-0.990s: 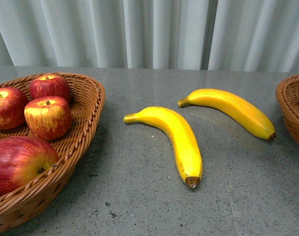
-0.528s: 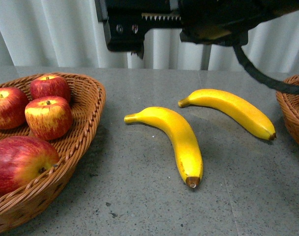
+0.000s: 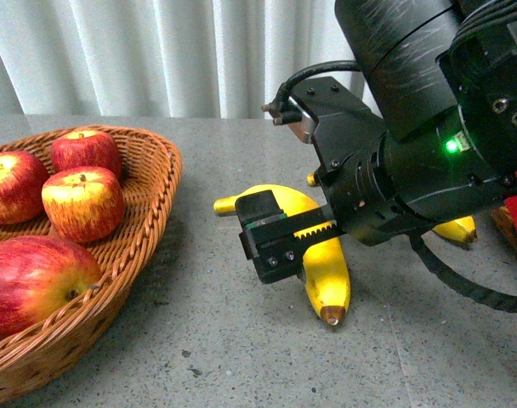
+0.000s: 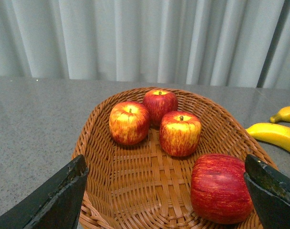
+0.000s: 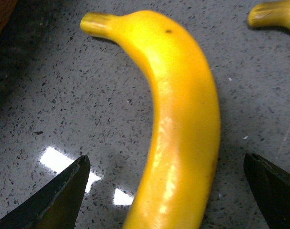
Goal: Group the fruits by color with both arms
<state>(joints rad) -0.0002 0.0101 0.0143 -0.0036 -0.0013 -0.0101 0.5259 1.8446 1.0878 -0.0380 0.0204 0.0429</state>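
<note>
Four red apples (image 3: pixel 82 202) lie together in a woven basket (image 3: pixel 148 221) at the left of a grey speckled table (image 3: pixel 199 340), the one nearest the front camera tipped on its side. Two yellow bananas (image 4: pixel 276 136) rest on the bare tabletop to the right of the basket. The right gripper (image 5: pixel 166 186) is down over the nearer banana (image 3: pixel 326 280), its fingers spread wide to either side of the fruit's middle, with table showing between each finger and the peel; nothing is held. The black bulk of the right arm (image 3: pixel 411 170) hides most of the farther banana (image 3: pixel 457 229), of which only the brown-tipped end and a bit of the stem show in the front view. The left gripper (image 4: pixel 166 186), seen only from its own wrist camera, is likewise spread wide and empty, with the basket and its apples framed between its fingers. Pale pleated curtains (image 3: pixel 156 59) close off the background.
</note>
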